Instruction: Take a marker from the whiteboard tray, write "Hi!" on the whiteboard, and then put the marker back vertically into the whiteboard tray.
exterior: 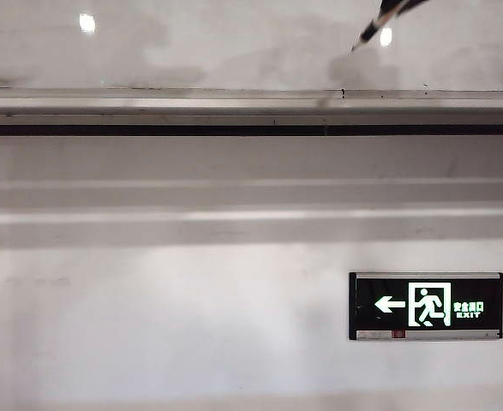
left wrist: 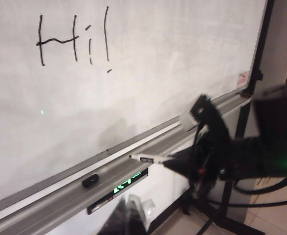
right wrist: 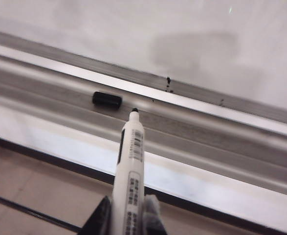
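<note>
glossy and faintly smudged, the whiteboard (left wrist: 148,58) stands on a frame in front of the wall, and in the left wrist view "hi!" is written on it in black strokes near its upper corner. along its lower edge runs the whiteboard tray (left wrist: 60,198), a long grey metal ledge. a small black cap (right wrist: 107,99) lies loose on the tray.

the right gripper (right wrist: 128,215) is closed around the lower end of the marker (right wrist: 131,166), its two fingers pressed against either side of the white barrel. the marker is uncapped, its black tip bare and pointing toward the tray, just beside the cap but not touching it. seen from the left wrist view, the right arm (left wrist: 216,152) reaches in as a dark shape, holding the marker nearly level above the tray, tip toward the cap.

in the exterior view the marker enters at the top edge, slanting down with its tip over the board just above the tray. lower down on the matte wall is a lit green exit sign (exterior: 425,306).

the left gripper (left wrist: 123,220) shows only as a blurred dark shape at the edge of its own view, away from the tray; it is closed.
</note>
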`<state>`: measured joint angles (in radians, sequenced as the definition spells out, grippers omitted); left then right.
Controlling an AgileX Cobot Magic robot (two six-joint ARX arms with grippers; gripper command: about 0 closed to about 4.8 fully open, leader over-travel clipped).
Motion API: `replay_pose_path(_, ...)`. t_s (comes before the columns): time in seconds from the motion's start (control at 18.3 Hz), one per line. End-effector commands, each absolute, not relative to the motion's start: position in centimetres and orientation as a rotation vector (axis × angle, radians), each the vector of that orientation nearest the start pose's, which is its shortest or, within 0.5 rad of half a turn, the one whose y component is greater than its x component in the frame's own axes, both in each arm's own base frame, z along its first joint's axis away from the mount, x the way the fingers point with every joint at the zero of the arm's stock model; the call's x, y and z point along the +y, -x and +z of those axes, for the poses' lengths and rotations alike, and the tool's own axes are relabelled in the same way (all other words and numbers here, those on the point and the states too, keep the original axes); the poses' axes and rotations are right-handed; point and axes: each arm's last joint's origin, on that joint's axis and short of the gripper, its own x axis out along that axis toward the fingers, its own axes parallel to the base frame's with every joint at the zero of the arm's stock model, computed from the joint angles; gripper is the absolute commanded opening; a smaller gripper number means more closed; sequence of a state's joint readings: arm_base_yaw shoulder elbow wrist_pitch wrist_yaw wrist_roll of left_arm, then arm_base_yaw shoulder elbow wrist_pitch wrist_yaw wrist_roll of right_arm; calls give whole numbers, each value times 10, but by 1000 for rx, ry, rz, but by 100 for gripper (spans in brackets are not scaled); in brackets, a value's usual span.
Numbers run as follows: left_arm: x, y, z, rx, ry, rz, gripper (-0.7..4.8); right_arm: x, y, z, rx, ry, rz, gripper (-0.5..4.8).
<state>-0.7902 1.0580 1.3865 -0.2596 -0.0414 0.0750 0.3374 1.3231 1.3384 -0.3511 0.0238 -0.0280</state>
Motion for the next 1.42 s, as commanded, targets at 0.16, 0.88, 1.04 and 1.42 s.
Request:
replay_pose_path(0.16,-139,-140,480,-118,-36,-745,-5,105,-303,378,296,31,277,-1)
replay_pose_path(0.88,-139,-140,480,-119,-36,-744,-5,115,-342,346,294,44,190,-1)
replay_pose_path(1.04,-139,-140,480,-118,-35,-744,-5,116,-348,342,279,43,172,-1)
replay_pose_path(1.42,-139,-140,481,-127,-31,-743,-5,115,-356,339,243,33,153,-1)
